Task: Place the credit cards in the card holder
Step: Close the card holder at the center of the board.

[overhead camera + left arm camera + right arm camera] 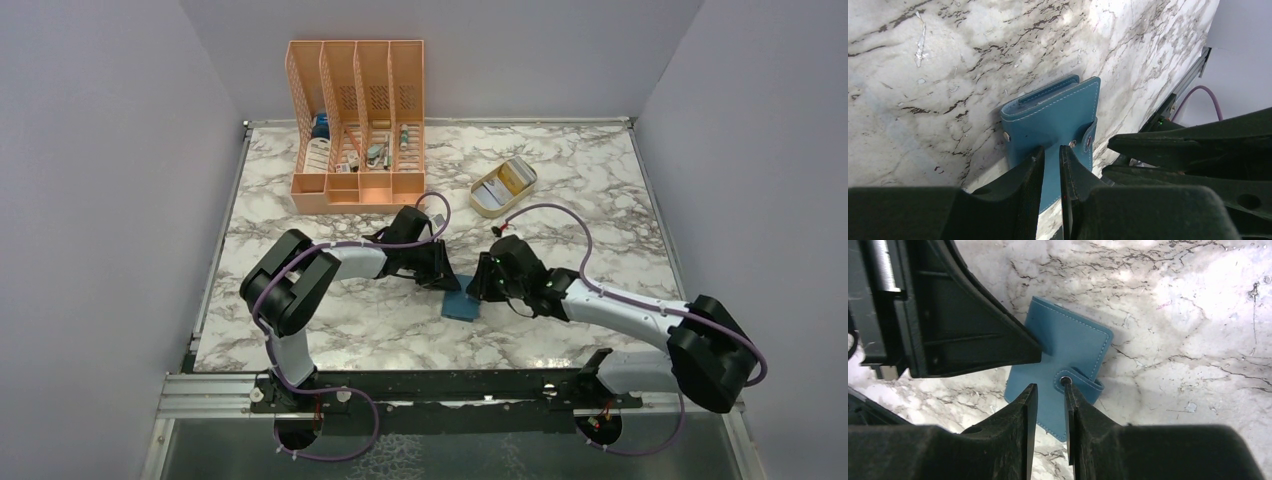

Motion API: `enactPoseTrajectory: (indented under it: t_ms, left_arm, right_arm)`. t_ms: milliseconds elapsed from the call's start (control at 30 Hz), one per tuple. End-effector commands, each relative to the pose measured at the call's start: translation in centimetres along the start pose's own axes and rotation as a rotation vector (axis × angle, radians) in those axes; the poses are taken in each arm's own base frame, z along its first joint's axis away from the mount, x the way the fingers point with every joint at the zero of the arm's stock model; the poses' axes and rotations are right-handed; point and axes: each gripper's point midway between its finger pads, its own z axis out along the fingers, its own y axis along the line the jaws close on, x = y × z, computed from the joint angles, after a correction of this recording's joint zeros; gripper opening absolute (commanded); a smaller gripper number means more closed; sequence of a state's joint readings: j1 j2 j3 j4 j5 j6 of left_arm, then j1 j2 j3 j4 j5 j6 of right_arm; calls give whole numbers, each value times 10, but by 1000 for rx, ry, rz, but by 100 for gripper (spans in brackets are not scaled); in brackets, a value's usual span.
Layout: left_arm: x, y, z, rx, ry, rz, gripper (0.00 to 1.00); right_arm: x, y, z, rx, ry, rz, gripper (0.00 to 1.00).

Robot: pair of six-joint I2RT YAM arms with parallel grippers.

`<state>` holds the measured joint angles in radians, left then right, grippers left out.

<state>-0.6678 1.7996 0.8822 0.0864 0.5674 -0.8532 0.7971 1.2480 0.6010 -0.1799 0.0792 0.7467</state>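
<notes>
One marble bench (600,230): orange file rack (357,120) far left, beige oval tray (478,200) far, right of centre. Jaws of left gripper (1050,152) and right gripper (1048,390) are down to a slit, tips at the card holder (1068,347). Can't tell if either pinches it. It lies folded at bench centre, between them. The credit cards (512,178) sit in the tray, well apart from it.

Smooth matt teal leather-look card holder (1068,347), shiny metal stud (1064,380), glossy marble-patterned table (1198,315)
</notes>
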Motion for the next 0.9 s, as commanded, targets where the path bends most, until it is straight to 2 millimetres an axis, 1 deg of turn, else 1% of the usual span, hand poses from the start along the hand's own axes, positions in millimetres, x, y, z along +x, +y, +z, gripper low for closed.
enactPoseTrajectory:
  t_ms: [0,167,300,467,633,867]
  left_arm:
    - [15,31,6,-101,38,-25,21]
    - [16,31,6,-104,35,-25,21]
    - [15,29,6,-97,38,-23,21]
    - [13,27,6,-93,33,-18,21]
    - [14,28,6,-94,35,-21,21]
    - [15,30,6,-101,35,-25,21]
  right_arm:
    - [0,-4,6,22,5,-11,27]
    - [10,-2,16,1,45,-5,27]
    - [16,3,19,-29,66,14,26]
    - [17,7,21,-47,69,27,25]
    - [18,8,23,-53,80,26,22]
    - [16,15,20,-84,82,23,22]
